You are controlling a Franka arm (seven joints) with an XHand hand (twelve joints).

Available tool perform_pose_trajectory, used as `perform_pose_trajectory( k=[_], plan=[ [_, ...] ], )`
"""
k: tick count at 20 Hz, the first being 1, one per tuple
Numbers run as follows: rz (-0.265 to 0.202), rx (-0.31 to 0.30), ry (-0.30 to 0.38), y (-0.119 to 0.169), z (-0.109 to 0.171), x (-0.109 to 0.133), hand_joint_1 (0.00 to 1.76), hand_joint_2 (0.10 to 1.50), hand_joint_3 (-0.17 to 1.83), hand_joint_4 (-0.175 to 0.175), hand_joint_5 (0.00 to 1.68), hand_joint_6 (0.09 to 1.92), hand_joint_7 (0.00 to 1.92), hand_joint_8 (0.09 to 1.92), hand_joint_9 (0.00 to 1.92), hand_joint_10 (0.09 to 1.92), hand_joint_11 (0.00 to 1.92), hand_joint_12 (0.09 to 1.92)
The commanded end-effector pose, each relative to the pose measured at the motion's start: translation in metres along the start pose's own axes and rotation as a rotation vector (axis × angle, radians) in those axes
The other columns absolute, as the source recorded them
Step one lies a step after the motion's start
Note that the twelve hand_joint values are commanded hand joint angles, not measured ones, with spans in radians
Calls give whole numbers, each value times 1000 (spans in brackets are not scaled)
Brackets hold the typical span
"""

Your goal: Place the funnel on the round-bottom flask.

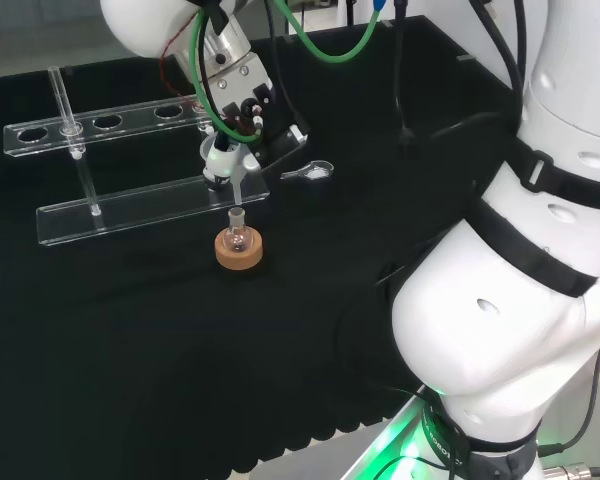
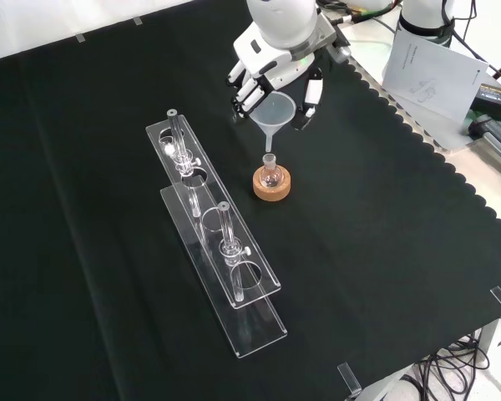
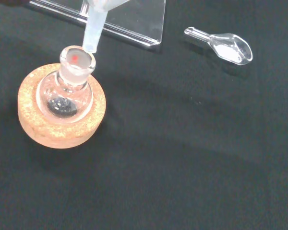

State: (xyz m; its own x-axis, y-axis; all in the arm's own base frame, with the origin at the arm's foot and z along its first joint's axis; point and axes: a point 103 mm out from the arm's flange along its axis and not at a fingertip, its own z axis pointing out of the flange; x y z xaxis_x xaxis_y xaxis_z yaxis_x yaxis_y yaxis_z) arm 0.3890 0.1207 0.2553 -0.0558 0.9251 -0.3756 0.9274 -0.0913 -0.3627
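A small clear round-bottom flask (image 2: 270, 173) stands upright in a cork ring (image 2: 271, 185) mid-cloth; the same flask (image 1: 237, 235) sits in its cork ring (image 1: 240, 251) in the head view. The hand (image 2: 271, 71) is shut on a clear funnel (image 2: 272, 115), fingers curled round its cone. The funnel stem (image 3: 93, 29) hangs just above the flask's mouth (image 3: 77, 59), its tip at the rim. In the head view the hand (image 1: 238, 95) holds the funnel (image 1: 232, 170) right over the flask. Dark cloth shows through the flask's empty belly (image 3: 62, 106).
A clear test-tube rack (image 2: 213, 230) with upright tubes runs along the left of the flask in the front view; the same rack (image 1: 140, 205) lies behind it in the head view. A clear scoop with white powder (image 3: 224, 45) lies on the cloth near the flask.
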Motion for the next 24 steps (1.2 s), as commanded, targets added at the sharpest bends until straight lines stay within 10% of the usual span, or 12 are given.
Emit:
perform_pose_trajectory(
  k=[1, 24],
  plan=[
    [-6, -9, 12, 3, 3, 0, 664, 853, 476, -49, 612, 238, 678, 746, 959, 622, 520, 1274],
    [-16, 11, 9, 15, 22, 13, 672, 857, 477, -51, 614, 271, 664, 759, 952, 628, 522, 1271]
  ],
)
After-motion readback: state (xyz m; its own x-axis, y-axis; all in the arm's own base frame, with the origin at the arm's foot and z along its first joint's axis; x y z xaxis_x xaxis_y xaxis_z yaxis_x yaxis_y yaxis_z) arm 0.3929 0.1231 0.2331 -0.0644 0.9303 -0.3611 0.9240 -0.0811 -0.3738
